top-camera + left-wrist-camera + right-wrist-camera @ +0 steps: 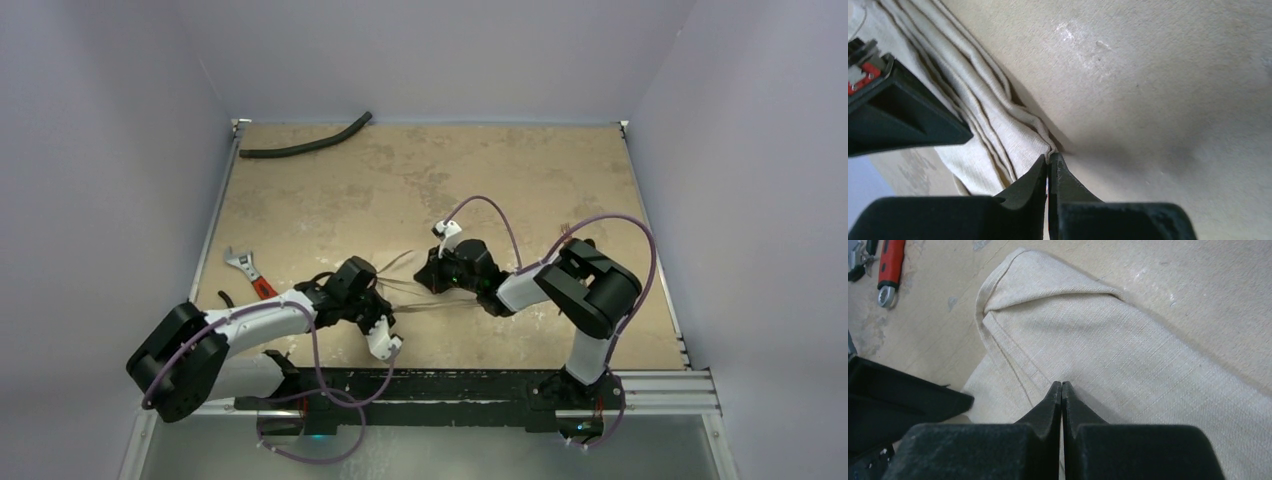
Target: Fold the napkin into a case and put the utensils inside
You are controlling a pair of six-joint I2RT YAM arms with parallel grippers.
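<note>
Tan mottled table (pixel 400 180), walled on three sides. The napkin (pixel 1128 350) lies on it, near-middle, between the two arms; it is beige, almost the tabletop's colour and hard to make out from the top view. In the right wrist view it is partly folded, one corner flap turned over, with a hemmed edge running down the left. In the left wrist view it is bunched into long pleats that run to a point. Black curved hose (pixel 300 145) sits at the far left edge, well apart from the cloth. Left gripper (pixel 1050 160) has its jaws closed, nipping the pointed end of the pleated cloth. Right gripper (pixel 1062 385) has its jaws pressed together on the napkin's flat face, a crease starting at the tips. Red-handled wrench (pixel 250 272) lies by the left edge, beside the left arm.
</note>
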